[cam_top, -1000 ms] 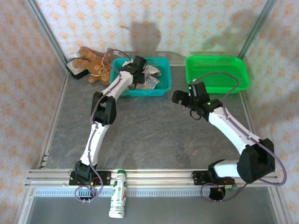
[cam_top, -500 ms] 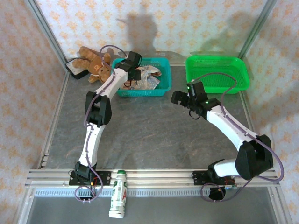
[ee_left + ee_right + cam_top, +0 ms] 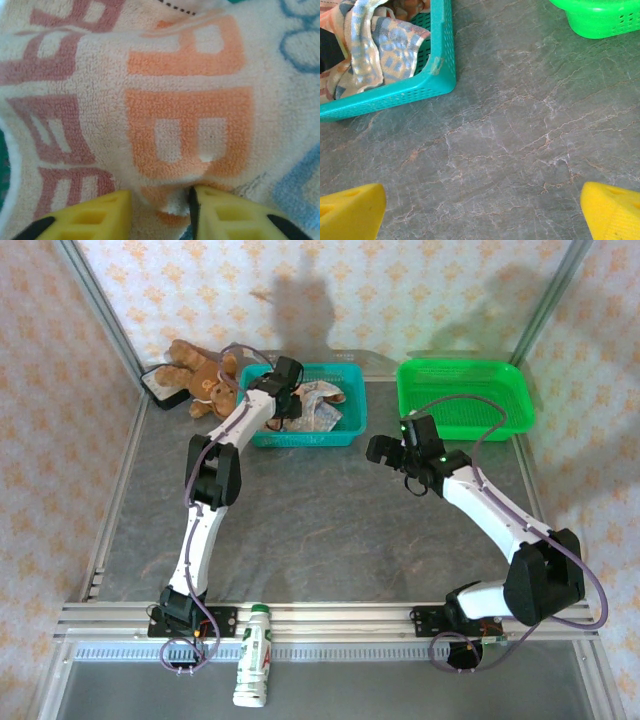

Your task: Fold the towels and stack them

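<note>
Cream terry cloth, printed with orange and brick-red block letters and a few blue outlines, lies right under the left gripper (image 3: pixel 161 200). This is the top towel (image 3: pixel 190 110). From the left wrist we see the two yellow fingers (image 3: pixel 235 217) drawn close together with a small ridge of that towel pinched up between them, so the gripper is still closing on the cloth. We cannot tell whether the cloth has left the pile below it.

From above, the left arm reaches far forward into the teal basket (image 3: pixel 345 430) at the back of the table (image 3: pixel 320 530). The towels (image 3: pixel 322 408) sit crumpled inside that basket — cream and orange patches, unfolded, heaped against its right half.

The right gripper (image 3: pixel 480 215) hangs over bare grey table just in front of the teal basket's right corner. Its yellow fingertips stand wide apart with nothing between them, so it is released. It touches neither basket.

The green basket (image 3: pixel 465 398) stands to the right of the teal one, apart from it. The bear (image 3: pixel 200 378) lies just left of the teal basket. A white bottle (image 3: pixel 253 668) with a green cap lies on the near rail beside the left arm's base.
</note>
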{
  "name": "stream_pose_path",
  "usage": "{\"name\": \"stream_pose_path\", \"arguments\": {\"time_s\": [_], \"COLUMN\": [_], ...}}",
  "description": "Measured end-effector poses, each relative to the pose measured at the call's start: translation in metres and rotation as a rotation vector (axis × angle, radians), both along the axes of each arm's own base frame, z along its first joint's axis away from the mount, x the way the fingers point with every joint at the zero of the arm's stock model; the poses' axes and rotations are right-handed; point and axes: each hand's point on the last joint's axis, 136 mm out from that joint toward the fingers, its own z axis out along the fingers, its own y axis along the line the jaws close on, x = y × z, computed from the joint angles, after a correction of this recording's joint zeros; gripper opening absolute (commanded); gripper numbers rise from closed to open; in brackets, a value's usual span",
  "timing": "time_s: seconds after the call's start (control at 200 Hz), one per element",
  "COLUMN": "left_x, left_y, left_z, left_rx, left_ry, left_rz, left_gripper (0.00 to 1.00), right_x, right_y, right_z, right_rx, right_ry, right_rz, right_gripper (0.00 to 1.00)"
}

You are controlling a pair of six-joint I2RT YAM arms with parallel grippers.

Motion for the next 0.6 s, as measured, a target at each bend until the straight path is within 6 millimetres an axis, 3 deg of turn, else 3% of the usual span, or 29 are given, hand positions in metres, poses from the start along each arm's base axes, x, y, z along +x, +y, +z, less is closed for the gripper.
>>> {"name": "stream_pose_path", "arguments": {"time_s": [0.06,0.395,0.5,0.601], "left_x": [0.0,-0.001,-0.009,-0.015], "left_y": [-0.002,0.003,0.008,0.012], "left_z": [0.0,0.007,0.032,0.081], "left_rx": [-0.004,0.009,0.015,0.003], "left_ry": [-0.001,-0.006,-0.032,-0.107], "left_rz": [-0.009,0.007,0.016,0.024], "left_gripper": [0.0,0.0,0.0,0.0], "right_x": [0.0,0.0,0.002,0.003], "right_y": [0.0,0.001,0.002,0.004], "right_z": [0.0,0.001,0.002,0.003], "right_rx": [0.001,0.008,0.019,0.027], "right_ry": [0.0,-0.001,-0.009,-0.015], "right_rz": [0.0,-0.002,-0.004,-0.005], "right_gripper": [0.99,0.99,0.99,0.99]}}
